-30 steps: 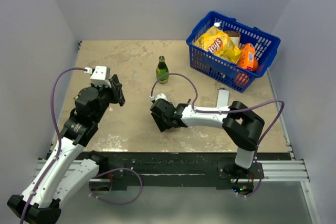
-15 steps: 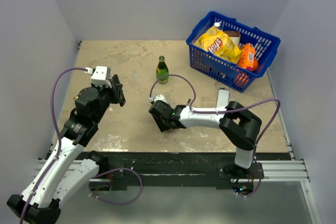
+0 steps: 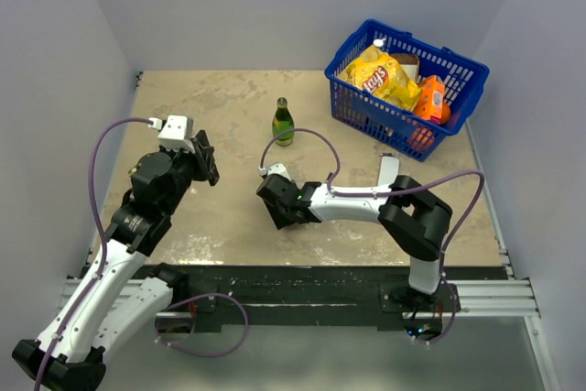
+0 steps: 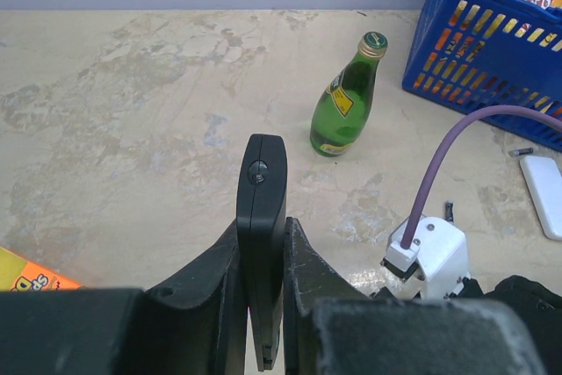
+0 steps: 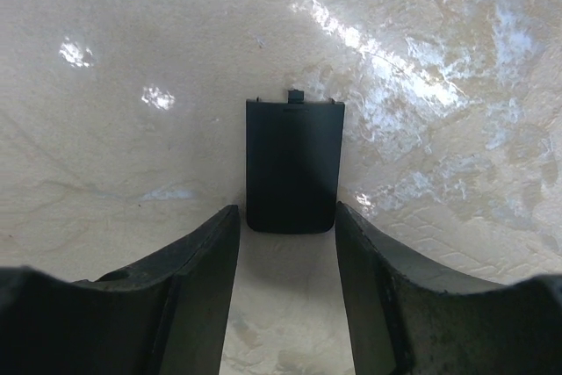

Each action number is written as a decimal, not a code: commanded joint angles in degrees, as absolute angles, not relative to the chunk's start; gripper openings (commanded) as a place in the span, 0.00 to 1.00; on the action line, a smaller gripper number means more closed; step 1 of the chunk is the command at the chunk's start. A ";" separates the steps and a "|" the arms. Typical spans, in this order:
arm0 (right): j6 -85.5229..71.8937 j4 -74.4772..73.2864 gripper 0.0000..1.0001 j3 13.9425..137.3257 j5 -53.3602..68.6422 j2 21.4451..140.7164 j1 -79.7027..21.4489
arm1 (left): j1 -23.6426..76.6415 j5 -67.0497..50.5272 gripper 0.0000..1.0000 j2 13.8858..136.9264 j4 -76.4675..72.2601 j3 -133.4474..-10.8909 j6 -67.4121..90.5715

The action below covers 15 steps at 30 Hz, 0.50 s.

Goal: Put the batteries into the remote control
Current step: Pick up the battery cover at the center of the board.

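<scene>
My left gripper [image 4: 262, 233] is shut on the remote control [image 4: 262, 204], a slim black bar held on edge above the table; in the top view this gripper [image 3: 203, 160] hangs at the left. My right gripper [image 5: 287, 217] is low over the table, near the middle in the top view [image 3: 276, 214]. Its jaws are open and stand on either side of the near end of the small black cover piece [image 5: 293, 164], which lies flat. A tiny dark-and-silvery cylinder [image 4: 522, 153], likely one of the batteries, lies beside the white device [image 4: 544, 183].
A green bottle [image 3: 283, 123] stands upright behind the right gripper. A blue basket [image 3: 400, 118] of snack packs sits at the back right. The flat white device [image 3: 388, 169] lies in front of it. An orange packet [image 4: 26, 280] shows at the left wrist view's lower left.
The right gripper has slid a little to the left and its jaws have narrowed around the cover piece. The left arm and the remote have not moved.
</scene>
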<state>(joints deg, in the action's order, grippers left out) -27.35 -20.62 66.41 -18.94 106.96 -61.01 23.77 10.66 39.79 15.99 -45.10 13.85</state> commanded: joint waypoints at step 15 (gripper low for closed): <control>-27.96 -24.97 0.25 64.60 -20.74 111.54 -60.64 | 24.26 8.27 0.00 39.73 13.54 -44.82 13.09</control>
